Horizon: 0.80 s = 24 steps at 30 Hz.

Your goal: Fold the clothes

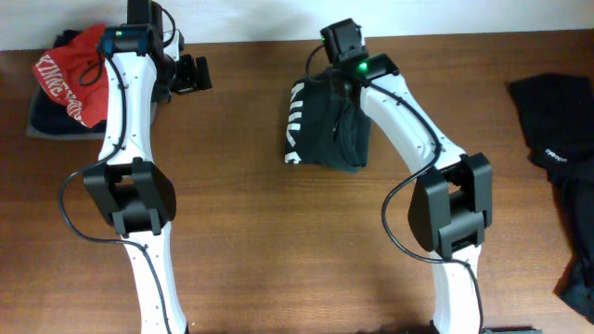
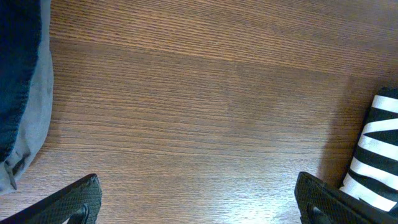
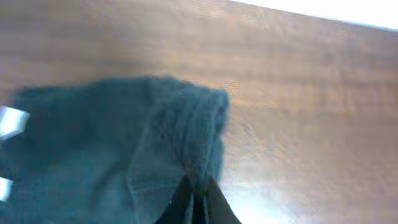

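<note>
A dark teal-black T-shirt with white stripes along its left edge lies bunched in the middle of the table. My right gripper is over its far part. In the right wrist view that gripper is shut on a raised fold of the dark shirt. My left gripper hangs above bare wood to the left of the shirt, well apart from it. In the left wrist view it stands wide open with nothing between its fingers, and the striped edge of the shirt shows at the right.
A pile of clothes, red with white lettering on dark pieces, lies at the far left; its blue-grey edge shows in the left wrist view. More black clothes lie at the right edge. The wooden table spreads between them.
</note>
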Tool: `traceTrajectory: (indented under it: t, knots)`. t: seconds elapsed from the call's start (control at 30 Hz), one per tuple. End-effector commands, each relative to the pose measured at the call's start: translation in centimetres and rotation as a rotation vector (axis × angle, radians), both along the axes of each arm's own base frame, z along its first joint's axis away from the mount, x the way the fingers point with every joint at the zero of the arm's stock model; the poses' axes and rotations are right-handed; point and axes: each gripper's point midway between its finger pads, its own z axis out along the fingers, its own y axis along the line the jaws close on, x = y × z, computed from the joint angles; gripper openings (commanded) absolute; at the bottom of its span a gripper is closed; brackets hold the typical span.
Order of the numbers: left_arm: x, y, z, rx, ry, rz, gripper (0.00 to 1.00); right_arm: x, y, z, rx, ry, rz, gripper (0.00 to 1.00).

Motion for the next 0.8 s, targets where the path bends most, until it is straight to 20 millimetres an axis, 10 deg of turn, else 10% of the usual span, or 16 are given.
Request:
traceTrajectory:
  t: [0.0, 0.3, 0.37, 0.4, 0.47, 0.77]
  knots:
    - [0.2, 0.0, 0.2, 0.002, -0.009, -0.005, 0.99, 0.1, -2.9, 0.4, -0.024, -0.002, -0.074, 0.04]
    - [0.2, 0.0, 0.2, 0.002, -0.008, -0.005, 0.99, -0.3, -5.5, -0.3, 0.001, 0.048, -0.114, 0.04]
    - [0.2, 0.0, 0.2, 0.002, -0.007, -0.005, 0.99, -0.4, -5.8, -0.4, 0.003, 0.054, -0.125, 0.25]
    - [0.1, 0.0, 0.1, 0.002, -0.007, -0.005, 0.99, -0.5, -5.8, -0.5, 0.002, 0.058, -0.125, 0.60]
    - [0.1, 0.0, 0.1, 0.002, -0.005, -0.005, 0.99, -0.6, -5.8, -0.5, 0.000, 0.064, -0.125, 0.86]
    - [0.1, 0.0, 0.1, 0.002, -0.005, -0.005, 0.99, -3.8, -4.6, -1.0, 0.095, 0.201, -0.126, 0.88]
